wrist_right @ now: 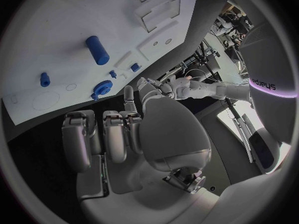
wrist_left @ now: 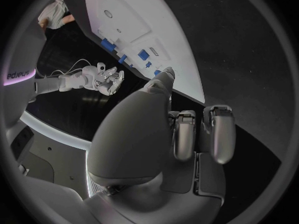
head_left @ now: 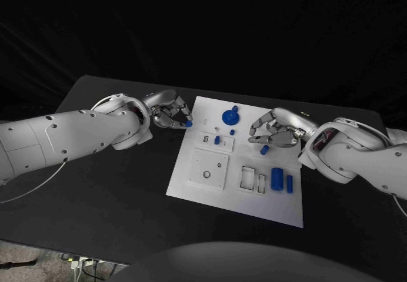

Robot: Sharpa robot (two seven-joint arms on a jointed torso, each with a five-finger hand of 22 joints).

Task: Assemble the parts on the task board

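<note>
Blue, rigid, light-looking parts (head_left: 277,178) lie on the white task board (head_left: 212,200) at frame centre; best pinched across their sides. Left hand (head_left: 172,113) pinches a small blue piece (head_left: 188,124); right hand (head_left: 276,130) hovers curled, seemingly empty.

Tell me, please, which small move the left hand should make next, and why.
Probably the left hand should carry the small blue part at its fingertips inward over the task board. It hovers at the board's left edge, while the part seems held above the black table, not over a slot. The right hand hovers over the board's far right side, apart from it.
</note>
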